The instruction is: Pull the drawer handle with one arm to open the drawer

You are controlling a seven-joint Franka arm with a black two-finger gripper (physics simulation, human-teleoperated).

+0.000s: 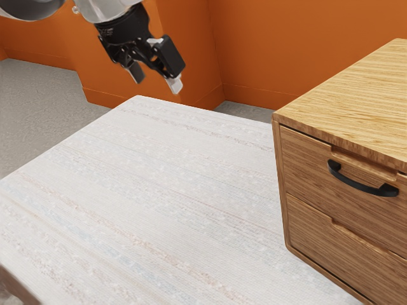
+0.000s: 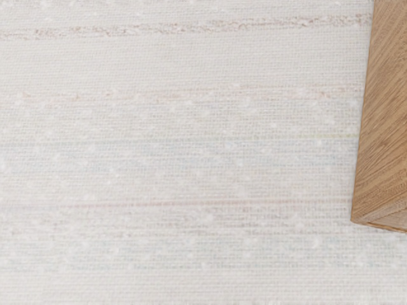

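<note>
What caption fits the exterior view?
Open tool hangs above the table, apart from the black handle of the top drawer.

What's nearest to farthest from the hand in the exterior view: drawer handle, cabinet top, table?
1. The table, directly beneath the hand.
2. The cabinet top, at the exterior view's right.
3. The drawer handle, lower, below that top's edge.

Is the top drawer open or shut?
Shut: the top drawer sits flush in the cabinet; the gripper is far from its handle.
</note>
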